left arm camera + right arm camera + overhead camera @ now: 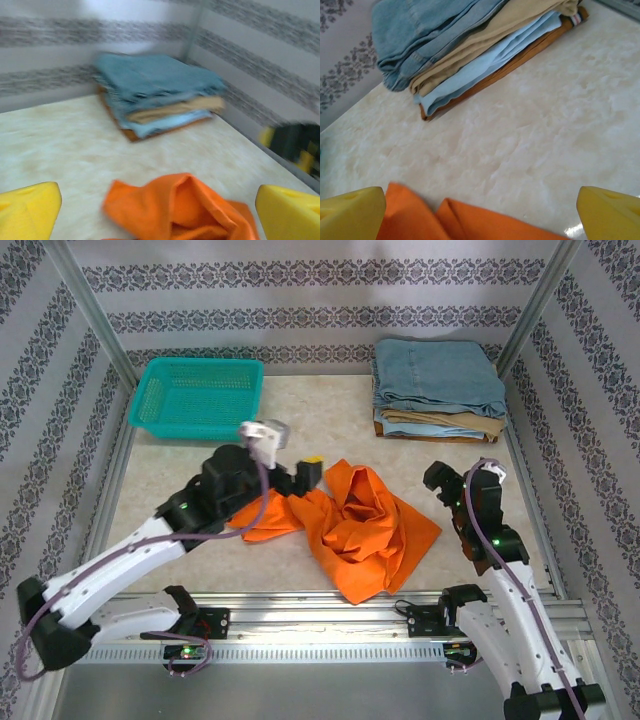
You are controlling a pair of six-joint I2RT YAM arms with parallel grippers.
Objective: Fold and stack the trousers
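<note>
Spread wide and pinching nothing: left gripper [308, 472] and right gripper [438, 478]
We see the bright orange cloth trousers [365, 525] lying crumpled at the middle of the pale marbled table [160, 470] — left claw over their far-left part, right claw just off their right side. A folded stack of denim and tan clothes [437, 385] sits in the far right corner.

We see the trousers [355, 525]: bright orange, plain soft cloth, unfolded, crumpled in a loose heap with raised folds in the middle, one part trailing left, outer edges flat, lying on the table [180, 455] near its front centre
</note>
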